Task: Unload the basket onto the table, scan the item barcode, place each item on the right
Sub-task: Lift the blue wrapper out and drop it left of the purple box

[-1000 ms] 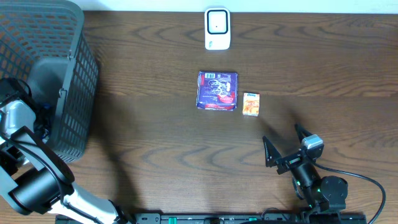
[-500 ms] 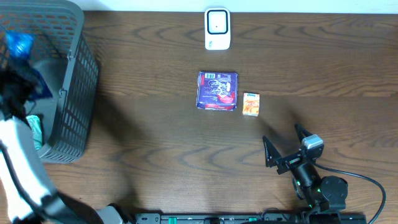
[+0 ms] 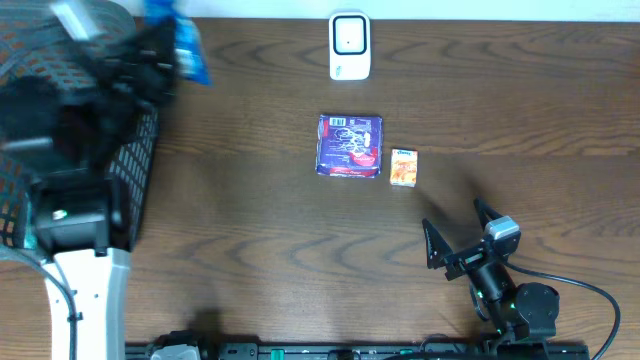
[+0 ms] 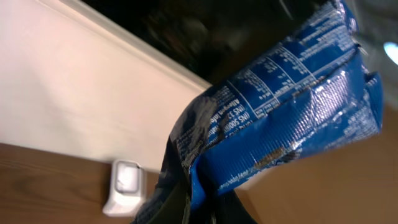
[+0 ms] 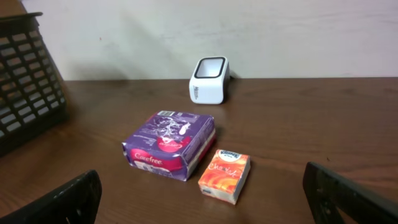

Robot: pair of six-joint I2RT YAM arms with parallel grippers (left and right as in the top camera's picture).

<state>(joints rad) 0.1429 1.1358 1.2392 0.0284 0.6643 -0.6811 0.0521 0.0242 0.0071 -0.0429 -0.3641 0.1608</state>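
Near right, our right gripper (image 3: 455, 220) sits with its jaws wide apart, empty. Mid-table we see a purple pack (image 3: 350, 146) just beside an orange box (image 3: 403, 167). Far left, our left gripper (image 3: 160, 57) pinches the blue packet (image 3: 190, 52) above the basket (image 3: 143, 160) rim. The scanner (image 3: 350, 46) stands far centre.

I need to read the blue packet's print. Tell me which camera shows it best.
The left wrist view: the blue packet fills the frame, white print showing. The overhead view has it only as a small blur at the top left. The right wrist view does not show it.
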